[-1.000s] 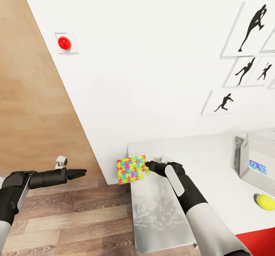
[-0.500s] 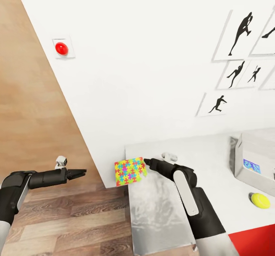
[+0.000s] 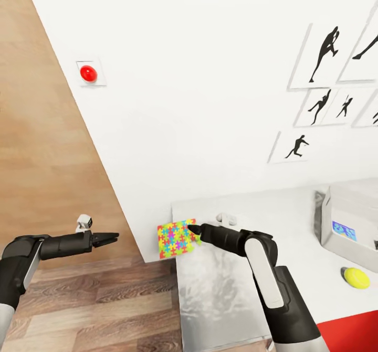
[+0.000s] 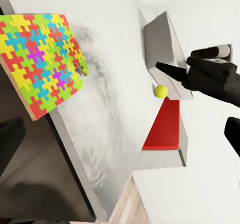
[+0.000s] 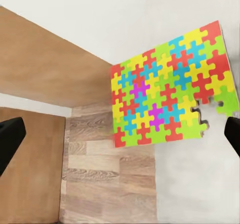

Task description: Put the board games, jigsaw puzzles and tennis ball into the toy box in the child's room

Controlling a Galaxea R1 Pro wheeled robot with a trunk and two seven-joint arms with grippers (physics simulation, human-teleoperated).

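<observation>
Grey surface [image 3: 294, 220]: toy box [image 3: 350, 220] at far end, blue-and-purple patterned item inside; tennis ball [image 3: 356, 277] beside it. Right gripper [image 3: 193, 231] jaws spread at jigsaw puzzle [image 3: 177, 238]; left gripper [image 3: 107, 237] jaws parted.

Head view: high, angled down at the light grey desk top [image 3: 294, 220] against the white wall [image 3: 210, 79]. Left wrist view: off the desk's end, facing along it, mid-range. Right wrist view: close, facing outward over the desk edge. Shared by all three: multicoloured jigsaw-patterned slab [image 3: 177, 238] [image 4: 42, 58] [image 5: 167, 91].
</observation>
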